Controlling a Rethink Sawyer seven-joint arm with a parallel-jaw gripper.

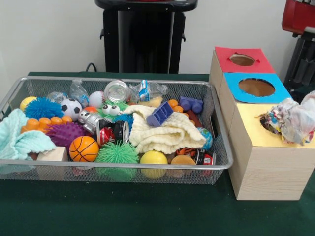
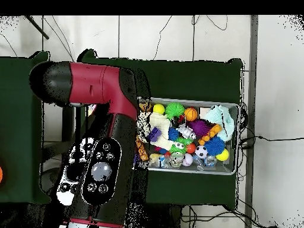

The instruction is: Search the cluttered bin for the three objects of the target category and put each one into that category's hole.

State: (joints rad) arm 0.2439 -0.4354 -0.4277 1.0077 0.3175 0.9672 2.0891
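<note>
Spotted fabric (image 1: 291, 119) bunched over the yellow box's hole (image 1: 269, 124), right of the wire bin (image 1: 118, 167). Gripper hidden under the arm (image 2: 101, 148); jaws impossible to judge, direction unclear.

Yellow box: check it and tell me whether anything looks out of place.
Yes. A spotted cloth sits bunched on the yellow box, piled over its hole and spilling across the top rather than dropped inside. The hole looks largely blocked. The blue hole and red hole are open.
</note>
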